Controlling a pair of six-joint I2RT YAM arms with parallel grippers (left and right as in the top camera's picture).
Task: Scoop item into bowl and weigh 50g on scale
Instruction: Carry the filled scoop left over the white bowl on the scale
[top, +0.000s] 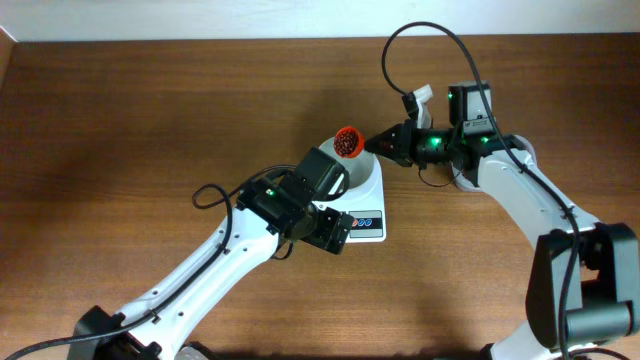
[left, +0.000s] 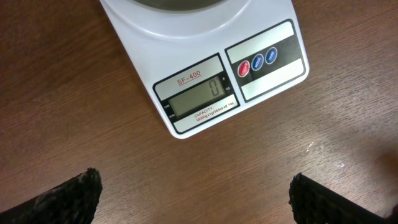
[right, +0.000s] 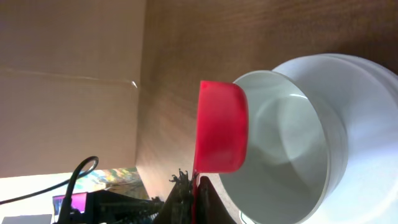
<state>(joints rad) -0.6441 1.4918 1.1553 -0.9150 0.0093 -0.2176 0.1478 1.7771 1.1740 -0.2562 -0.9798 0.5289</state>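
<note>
The white scale (top: 367, 206) stands mid-table, and in the left wrist view its display (left: 199, 96) reads 0. On the scale sits the white bowl (right: 292, 143), which looks empty inside; in the overhead view my left wrist hides part of it. My right gripper (top: 378, 145) is shut on the handle of a red scoop (right: 221, 127), held at the bowl's far rim. The scoop (top: 347, 142) carries dark red-brown beans. My left gripper (left: 199, 205) hangs open over bare wood just in front of the scale, with nothing between its fingers (left: 74, 196).
Brown wooden table (top: 150, 110) all round. A black cable (top: 440, 35) loops above the right arm. The right arm's base (top: 585, 290) stands at the right front edge. The scale's round buttons (left: 257, 62) face the left gripper.
</note>
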